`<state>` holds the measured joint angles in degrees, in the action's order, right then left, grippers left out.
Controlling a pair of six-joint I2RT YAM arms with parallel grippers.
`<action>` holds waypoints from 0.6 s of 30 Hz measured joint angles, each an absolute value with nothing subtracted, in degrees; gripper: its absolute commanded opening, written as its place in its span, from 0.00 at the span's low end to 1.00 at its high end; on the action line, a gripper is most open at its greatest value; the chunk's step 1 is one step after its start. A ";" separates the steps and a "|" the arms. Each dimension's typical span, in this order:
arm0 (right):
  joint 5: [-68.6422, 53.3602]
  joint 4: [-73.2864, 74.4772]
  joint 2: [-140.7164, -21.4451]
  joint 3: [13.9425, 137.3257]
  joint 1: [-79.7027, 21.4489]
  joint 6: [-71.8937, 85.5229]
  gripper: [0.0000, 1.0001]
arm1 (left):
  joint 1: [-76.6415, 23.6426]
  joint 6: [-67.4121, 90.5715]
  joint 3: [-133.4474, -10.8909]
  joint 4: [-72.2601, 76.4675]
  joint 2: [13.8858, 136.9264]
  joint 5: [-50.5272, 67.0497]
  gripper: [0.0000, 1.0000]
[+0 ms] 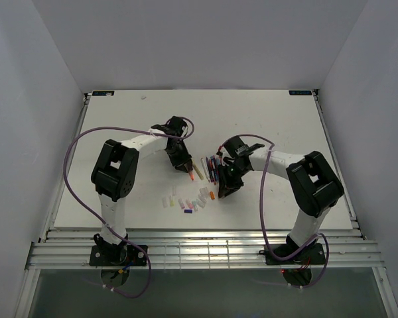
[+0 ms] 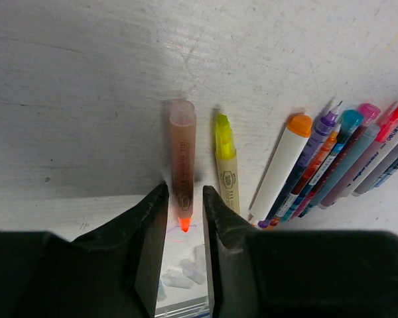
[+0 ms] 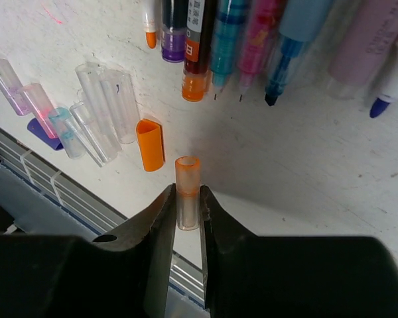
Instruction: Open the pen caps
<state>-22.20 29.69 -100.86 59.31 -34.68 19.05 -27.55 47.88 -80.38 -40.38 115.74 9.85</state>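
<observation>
A: Quick, what's the left gripper point(image 2: 186, 193) doing?
B: Jaws a little spread, straddling the nib end of the orange highlighter point(image 2: 182, 156). There's a thin gap on each side, so no grip. The highlighter lies flat on the table point(image 2: 73, 99), uncapped, nib toward the wrist camera.
A: And the right gripper point(image 3: 187, 191)?
B: Pinching the orange-rimmed cap point(image 3: 188, 173). It has a clear body, and its open orange end pokes out past the fingertips. Both fingers look pressed against it.
A: Where's that cap relative to the others?
B: Just beside the solid orange cap point(image 3: 150, 144), which lies on the table. Past that are the loose caps point(image 3: 99, 106), clear, pink, purple and one bluish, bunched together near the table's near edge.
A: Pens?
B: The row of pens point(image 3: 225, 40) lies side by side beyond the caps, bare tips pointing toward the right gripper. In the left wrist view the yellow highlighter point(image 2: 225, 156) lies just beside the orange one, uncapped. Next comes a white pen point(image 2: 286, 162) with an orange end, then the rest packed close.
A: Overhead?
B: Both arms bend in toward mid-table, left gripper at the row's left end and right gripper at its near right side. The cap bunch sits between them, nearer the bases.
</observation>
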 measured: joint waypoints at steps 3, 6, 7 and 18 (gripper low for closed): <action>-21.93 29.45 -101.69 59.61 -35.35 19.09 0.28 | -27.55 47.79 -80.53 -40.21 115.74 10.13 0.45; -21.69 29.52 -102.28 60.05 -35.55 19.09 0.31 | -27.55 47.72 -80.60 -40.03 115.74 10.46 0.50; -21.56 29.54 -102.48 60.34 -35.55 19.09 0.32 | -27.55 47.62 -80.60 -40.01 115.74 10.52 0.51; -21.69 29.41 -103.33 62.24 -35.55 19.05 0.45 | -27.55 47.33 -78.56 -39.62 113.78 11.18 0.65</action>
<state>-21.69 29.41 -103.33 62.24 -35.55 19.05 -27.55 47.33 -78.56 -39.62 113.78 11.18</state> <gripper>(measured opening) 0.448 0.638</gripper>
